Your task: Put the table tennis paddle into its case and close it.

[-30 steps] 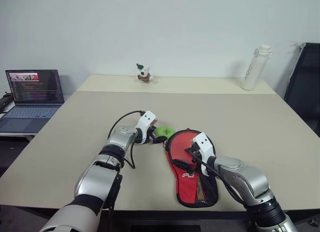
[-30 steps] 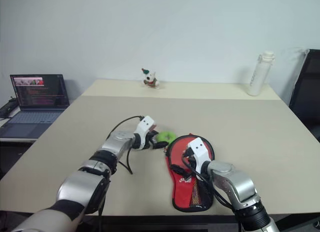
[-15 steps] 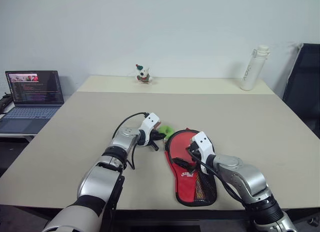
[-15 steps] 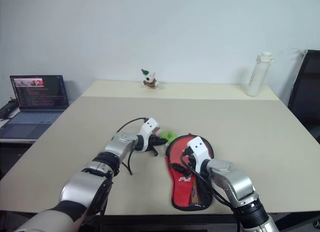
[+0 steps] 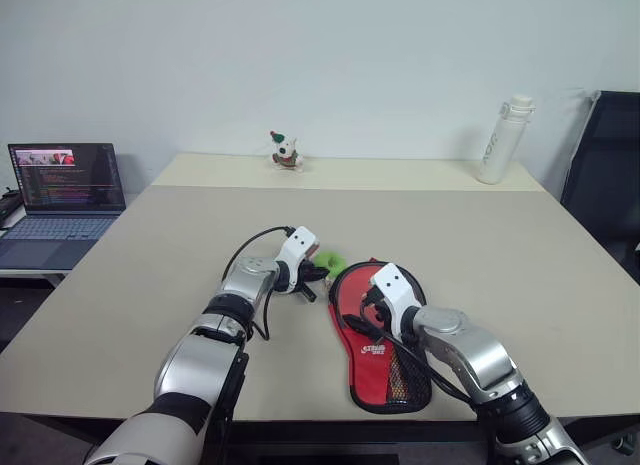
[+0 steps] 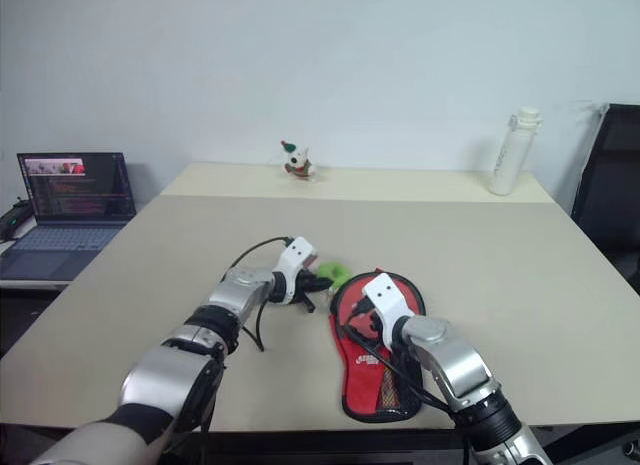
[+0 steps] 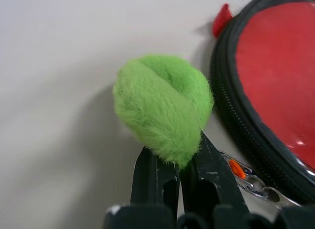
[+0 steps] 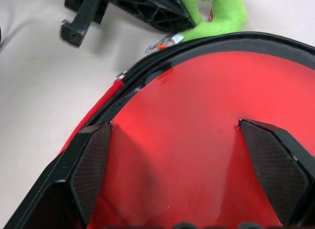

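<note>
The case lies flat on the table, red face up, with white lettering at its neck and black mesh over the handle end. Its fuzzy green charm sits just off the round end, and my left gripper is shut on the charm's lower edge. My right gripper hovers open over the case's round red face, one finger to each side, gripping nothing. A black zip edge runs around that face. The table tennis paddle is hidden from view.
An open laptop stands on a side desk at the far left. At the table's back edge are a small toy figure and a white bottle. A black chair is at the right.
My left gripper was open beside the green charm a second ago and has shut on it. My right gripper has rolled a little over the case's round end.
</note>
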You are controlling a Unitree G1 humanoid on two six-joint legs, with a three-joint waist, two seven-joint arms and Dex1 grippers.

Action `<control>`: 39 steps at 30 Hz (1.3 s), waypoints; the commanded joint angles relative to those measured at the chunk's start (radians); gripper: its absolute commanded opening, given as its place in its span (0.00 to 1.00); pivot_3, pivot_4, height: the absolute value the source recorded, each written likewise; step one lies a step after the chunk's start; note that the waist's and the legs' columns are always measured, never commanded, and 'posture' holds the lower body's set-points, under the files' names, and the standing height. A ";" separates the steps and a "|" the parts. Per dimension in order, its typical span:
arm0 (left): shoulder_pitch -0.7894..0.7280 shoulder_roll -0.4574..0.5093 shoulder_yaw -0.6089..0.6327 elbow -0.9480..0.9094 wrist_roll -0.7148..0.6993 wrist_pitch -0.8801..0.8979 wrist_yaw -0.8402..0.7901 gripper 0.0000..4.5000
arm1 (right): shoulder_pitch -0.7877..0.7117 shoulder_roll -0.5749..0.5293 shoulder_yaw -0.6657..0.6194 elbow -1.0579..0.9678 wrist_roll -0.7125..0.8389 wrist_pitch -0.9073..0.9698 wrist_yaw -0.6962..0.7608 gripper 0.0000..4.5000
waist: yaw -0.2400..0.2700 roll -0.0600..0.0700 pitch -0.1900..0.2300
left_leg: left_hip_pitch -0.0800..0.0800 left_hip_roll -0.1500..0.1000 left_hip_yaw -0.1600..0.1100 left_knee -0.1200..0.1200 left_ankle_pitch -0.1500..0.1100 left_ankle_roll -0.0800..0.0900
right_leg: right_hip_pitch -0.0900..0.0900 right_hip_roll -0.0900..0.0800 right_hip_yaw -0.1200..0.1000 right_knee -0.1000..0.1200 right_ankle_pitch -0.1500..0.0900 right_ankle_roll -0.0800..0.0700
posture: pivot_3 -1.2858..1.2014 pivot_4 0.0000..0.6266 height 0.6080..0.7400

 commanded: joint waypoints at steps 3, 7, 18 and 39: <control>-0.091 -0.014 0.005 0.062 0.060 -0.024 0.199 0.01 | 0.057 -0.012 0.044 0.028 -0.016 0.065 0.031 1.00 | 0.000 -0.001 -0.001 | 0.000 0.000 0.000 0.000 0.000 0.001 | 0.000 0.000 0.000 0.001 0.000 0.000 | 0.52 0.24 1.00; -0.142 -0.064 0.004 0.088 0.089 -0.056 0.298 0.01 | 0.075 -0.013 0.049 0.017 -0.023 0.081 0.036 1.00 | 0.001 -0.001 -0.001 | 0.000 0.000 0.000 0.000 0.000 0.000 | 0.000 0.000 0.000 0.001 0.000 0.000 | 0.52 0.24 1.00; -0.256 -0.233 -0.047 0.116 0.191 -0.201 0.336 0.01 | 0.156 -0.015 0.083 -0.070 -0.033 0.143 0.023 1.00 | 0.002 -0.001 -0.001 | 0.000 -0.001 0.000 0.000 0.001 -0.003 | 0.000 0.000 0.000 0.000 0.000 0.000 | 0.52 0.24 1.00; -0.268 -0.411 -0.090 0.109 0.253 -0.345 0.210 0.01 | 0.205 -0.006 0.085 -0.127 -0.044 0.181 0.009 1.00 | 0.005 -0.001 -0.001 | 0.000 -0.001 0.000 -0.002 0.001 -0.003 | 0.001 0.000 0.000 -0.006 0.000 0.000 | 0.52 0.24 1.00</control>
